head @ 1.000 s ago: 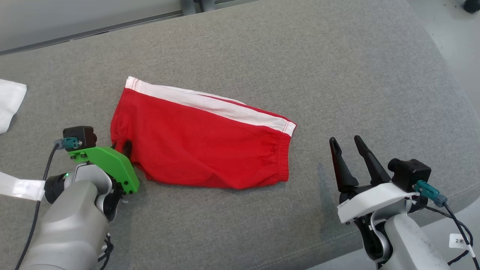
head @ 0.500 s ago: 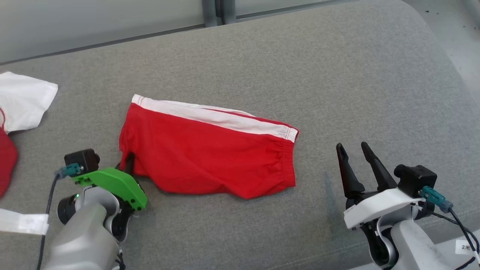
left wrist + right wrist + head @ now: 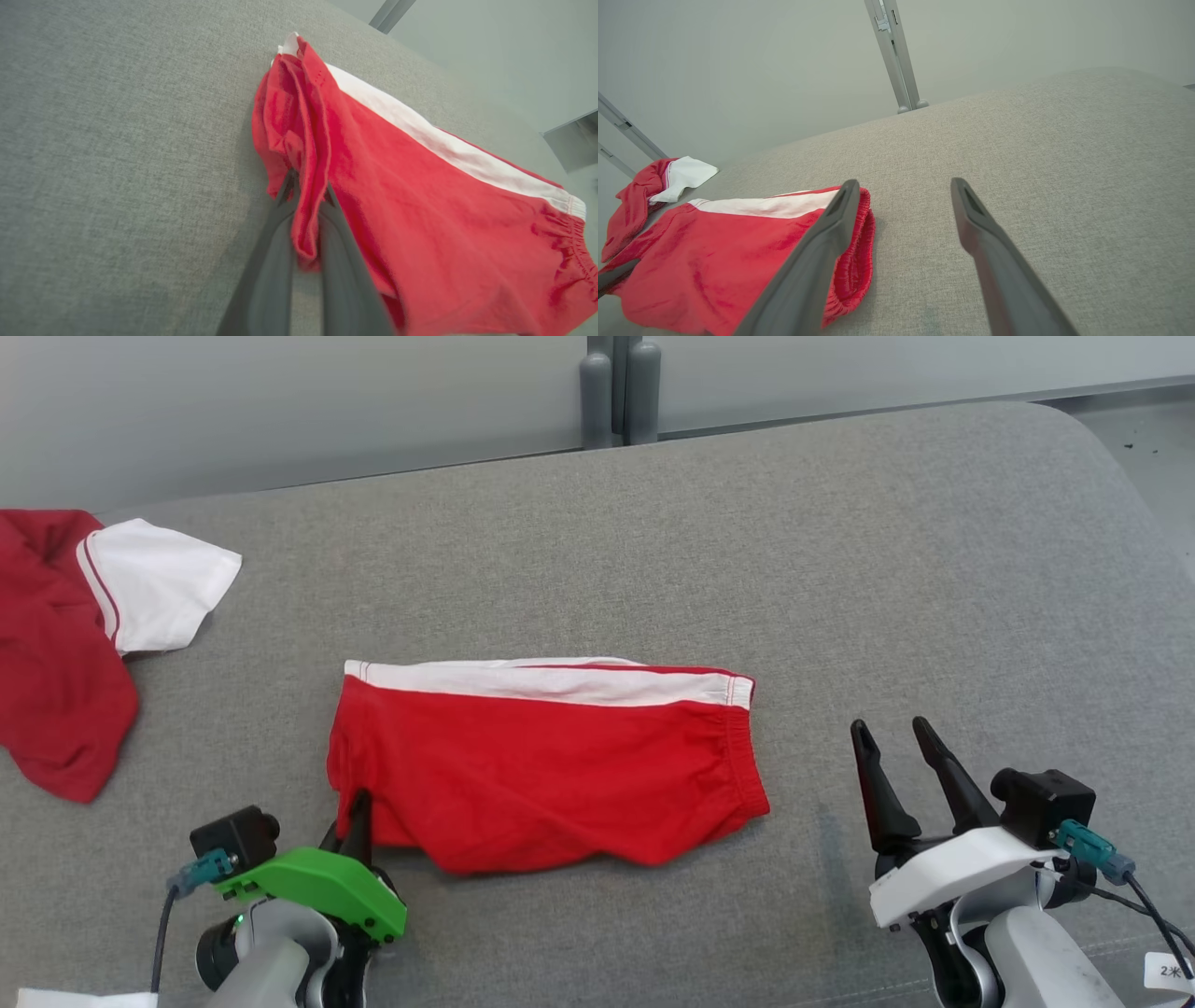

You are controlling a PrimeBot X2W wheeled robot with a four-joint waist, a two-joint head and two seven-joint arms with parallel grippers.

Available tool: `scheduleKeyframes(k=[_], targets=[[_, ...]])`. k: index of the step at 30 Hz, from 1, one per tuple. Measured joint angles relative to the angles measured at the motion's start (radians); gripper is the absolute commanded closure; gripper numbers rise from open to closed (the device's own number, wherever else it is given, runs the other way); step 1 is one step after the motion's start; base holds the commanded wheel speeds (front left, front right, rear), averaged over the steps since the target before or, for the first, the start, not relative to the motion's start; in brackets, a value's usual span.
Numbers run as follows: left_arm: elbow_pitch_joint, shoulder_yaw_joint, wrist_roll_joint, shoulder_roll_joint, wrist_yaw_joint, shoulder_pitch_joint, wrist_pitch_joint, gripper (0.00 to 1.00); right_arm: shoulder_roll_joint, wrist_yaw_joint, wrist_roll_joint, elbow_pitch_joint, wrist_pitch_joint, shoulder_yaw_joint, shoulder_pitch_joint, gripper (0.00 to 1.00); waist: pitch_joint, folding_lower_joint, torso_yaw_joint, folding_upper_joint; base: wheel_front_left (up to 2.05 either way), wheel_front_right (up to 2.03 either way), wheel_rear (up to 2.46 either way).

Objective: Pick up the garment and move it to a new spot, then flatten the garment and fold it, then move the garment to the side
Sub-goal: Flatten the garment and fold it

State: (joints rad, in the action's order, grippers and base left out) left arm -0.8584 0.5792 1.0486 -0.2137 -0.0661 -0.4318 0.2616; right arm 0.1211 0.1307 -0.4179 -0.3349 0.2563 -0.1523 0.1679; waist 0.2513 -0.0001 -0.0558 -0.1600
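L pincer (image 3: 358, 803) now clamped on shorts (image 3: 560, 765) corner | R pincer (image 3: 888, 724) spread

garment (image 3: 551, 784) was bright red, white band along one edge. second cloth (image 3: 56, 691) was darker red with white part. worktop (image 3: 840, 569) was plain grey.
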Motion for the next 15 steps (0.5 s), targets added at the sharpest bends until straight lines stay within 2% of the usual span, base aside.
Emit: scheduleKeyframes(k=[7,8,9,10,11,15], targets=[[0.113,-0.043,-0.025,0.001,0.065,0.117,0.002,1.00,-0.008,0.000,0.007,0.003,-0.012,-0.012,0.000,0.00,-0.021,0.0000,0.008,0.0000,0.00,0.00,0.00],[0.118,-0.044,-0.025,0.000,0.071,0.124,0.002,0.95,-0.009,0.000,0.007,0.003,-0.013,-0.015,0.000,0.00,-0.021,0.0000,0.006,0.0000,0.00,0.00,0.00],[0.132,-0.052,-0.027,-0.001,0.084,0.130,0.002,0.64,-0.010,0.000,0.008,0.002,-0.015,-0.019,0.001,0.00,-0.022,0.0000,0.002,0.0000,0.00,0.00,0.00],[0.144,-0.058,-0.033,-0.003,0.089,0.133,0.003,0.28,-0.010,0.000,0.008,0.002,-0.016,-0.019,0.001,0.00,-0.022,0.0000,0.000,0.0000,0.00,0.00,0.00],[0.155,-0.064,-0.043,-0.006,0.094,0.135,0.002,0.00,-0.011,0.000,0.008,0.001,-0.016,-0.018,0.001,0.00,-0.022,0.0000,-0.001,0.0000,0.00,0.00,0.00],[0.246,-0.117,-0.124,-0.030,0.111,0.147,0.003,0.00,-0.011,0.000,0.015,-0.003,-0.017,-0.005,0.002,0.00,-0.023,0.0000,0.000,0.0000,0.00,0.00,0.00]])
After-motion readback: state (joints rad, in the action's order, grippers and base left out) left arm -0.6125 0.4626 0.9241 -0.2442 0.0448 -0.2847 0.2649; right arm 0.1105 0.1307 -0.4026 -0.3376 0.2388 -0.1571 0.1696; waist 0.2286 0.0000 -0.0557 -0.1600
